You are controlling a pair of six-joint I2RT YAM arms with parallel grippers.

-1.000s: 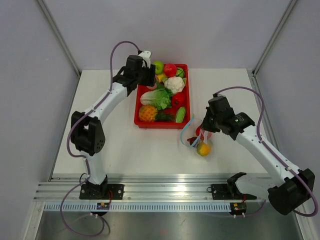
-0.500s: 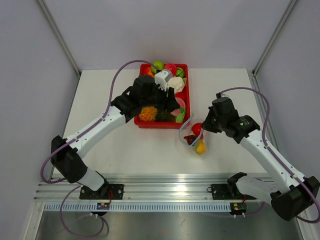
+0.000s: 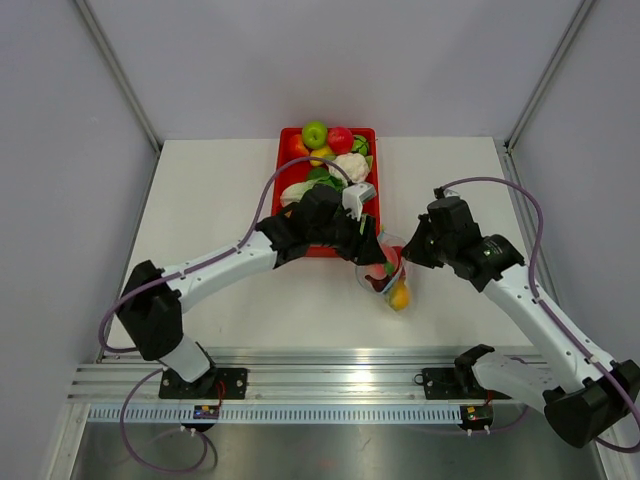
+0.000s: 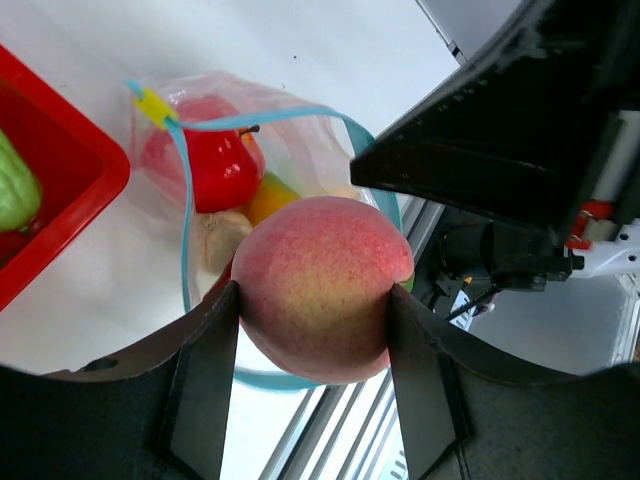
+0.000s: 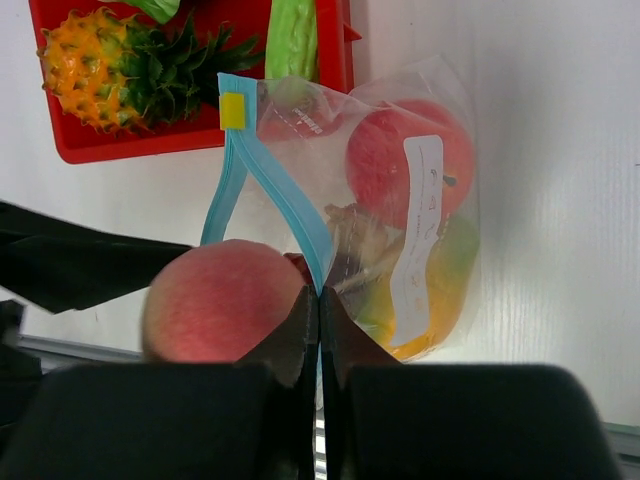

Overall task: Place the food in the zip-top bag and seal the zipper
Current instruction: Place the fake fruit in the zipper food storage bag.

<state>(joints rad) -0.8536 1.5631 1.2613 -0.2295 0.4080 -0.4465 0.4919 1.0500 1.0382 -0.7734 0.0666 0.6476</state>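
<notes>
My left gripper [image 4: 312, 375] is shut on a pink-yellow toy peach [image 4: 322, 285] and holds it over the open mouth of the zip-top bag [image 4: 290, 160]. The bag [image 5: 410, 220] holds a red apple [image 5: 395, 160], a yellow-orange mango [image 5: 445, 290] and other food. My right gripper [image 5: 318, 320] is shut on the blue-teal zipper [image 5: 290, 200] and holds one side of the mouth up. In the top view the left gripper [image 3: 368, 240] is above the bag [image 3: 390, 280], and the right gripper [image 3: 412, 250] is at the bag's right side.
The red tray [image 3: 285, 150] at the back centre holds a green apple [image 3: 315, 133], a red fruit [image 3: 340, 138], a cauliflower [image 3: 350, 165] and leafy greens. A pineapple [image 5: 110, 55] and a green vegetable [image 5: 292, 35] lie at the tray's near end, beside the bag.
My left arm has swung from the tray's far end to the right and nearer, carrying the peach over the bag's mouth. The right gripper has kept hold of the zipper and shifted little.
</notes>
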